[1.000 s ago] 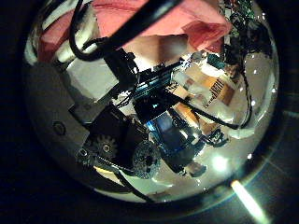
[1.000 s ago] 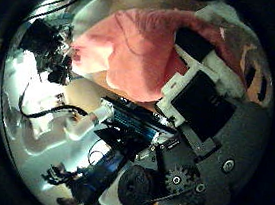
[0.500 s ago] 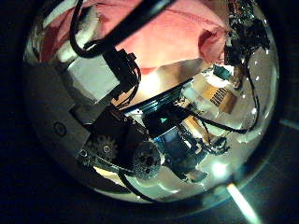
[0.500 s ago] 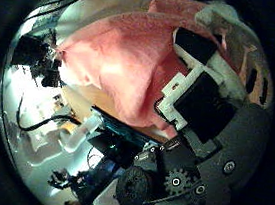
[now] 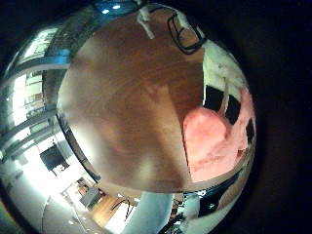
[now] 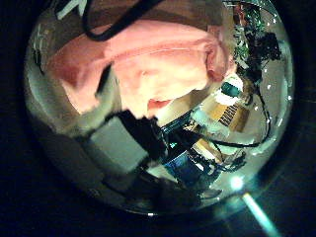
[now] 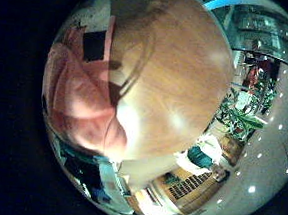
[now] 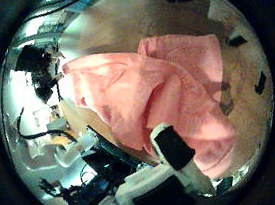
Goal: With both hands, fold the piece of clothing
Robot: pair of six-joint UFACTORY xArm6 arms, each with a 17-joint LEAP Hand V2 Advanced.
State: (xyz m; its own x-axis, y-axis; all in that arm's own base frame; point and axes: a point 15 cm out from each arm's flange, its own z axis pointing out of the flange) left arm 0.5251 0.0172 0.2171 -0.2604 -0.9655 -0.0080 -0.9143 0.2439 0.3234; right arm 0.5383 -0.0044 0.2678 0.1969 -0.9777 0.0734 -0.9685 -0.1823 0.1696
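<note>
The piece of clothing [image 8: 159,95] is a soft crumpled cloth lying on the wooden table [image 8: 128,16]. It fills much of the left thumb side palm view, so the cloth [image 6: 148,59] is close to that palm. My left hand [image 6: 123,143] curls a finger up against its lower edge, and other fingers [image 5: 222,83] reach onto the bunched cloth [image 5: 214,141]. My right hand [image 8: 172,152] has its thumb bent onto the near hem. A bunch of cloth [image 7: 80,97] sits right by the right hand's fingers [image 7: 94,45].
Bare wooden table top [image 5: 127,107] stretches away from the cloth, and bare table [image 7: 176,80] also lies beside the right hand. Beyond the table edge stand a robot arm [image 8: 56,153] and room furniture [image 6: 232,104].
Both palms have come much closer to the cloth, which now fills more of each thumb side view. The thumbs have swung in from beside the cameras onto the cloth's edge.
</note>
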